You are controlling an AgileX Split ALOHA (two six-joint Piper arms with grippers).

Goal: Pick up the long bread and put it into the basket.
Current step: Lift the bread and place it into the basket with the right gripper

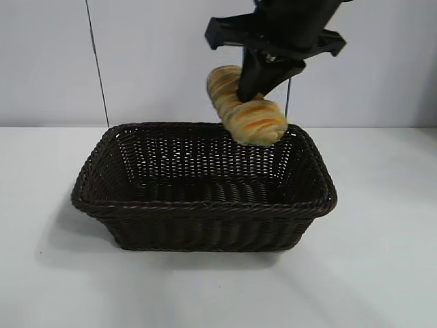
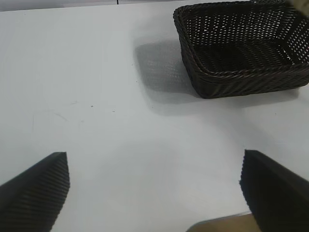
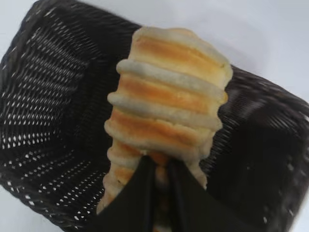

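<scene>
The long bread [image 1: 244,108], golden-tan with ridges and orange stripes, hangs tilted above the far right corner of the dark wicker basket [image 1: 205,208]. My right gripper [image 1: 254,87] is shut on the bread near its middle. In the right wrist view the bread [image 3: 169,101] points out over the basket's inside [image 3: 53,111], and my gripper [image 3: 161,166] pinches it. My left gripper [image 2: 154,186] is open and empty over bare table, away from the basket [image 2: 241,48].
The basket stands on a white table [image 1: 382,273] before a pale wall. A thin dark cable [image 1: 96,61] runs down the wall at the left. Nothing shows inside the basket.
</scene>
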